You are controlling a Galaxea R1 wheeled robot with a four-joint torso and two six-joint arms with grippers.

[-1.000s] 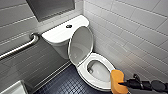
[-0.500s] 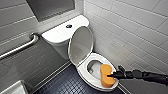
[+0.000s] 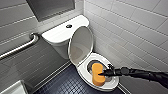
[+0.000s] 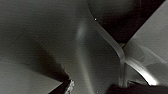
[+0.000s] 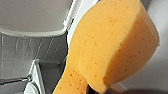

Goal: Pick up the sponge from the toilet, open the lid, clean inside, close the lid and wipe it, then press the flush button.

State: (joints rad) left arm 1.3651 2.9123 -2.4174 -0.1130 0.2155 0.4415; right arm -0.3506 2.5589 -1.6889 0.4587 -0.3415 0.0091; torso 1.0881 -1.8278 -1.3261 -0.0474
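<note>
— Holding anything, the right gripper (image 3: 103,73)?
— Yes; its jaws are clamped on the orange sponge (image 3: 97,72); the arm reaches in from 3 o'clock; the sponge hangs over the bowl of the toilet (image 3: 56,35), covering its middle.
— And the lid (image 3: 81,45)?
— Raised, at the bowl's 11 o'clock, leaning toward the tank; the flush button (image 3: 69,26) sits on the tank top; a grab bar (image 3: 20,47) runs along the wall at 9 o'clock.
— Left gripper?
— Jaws: cannot tell.
</note>
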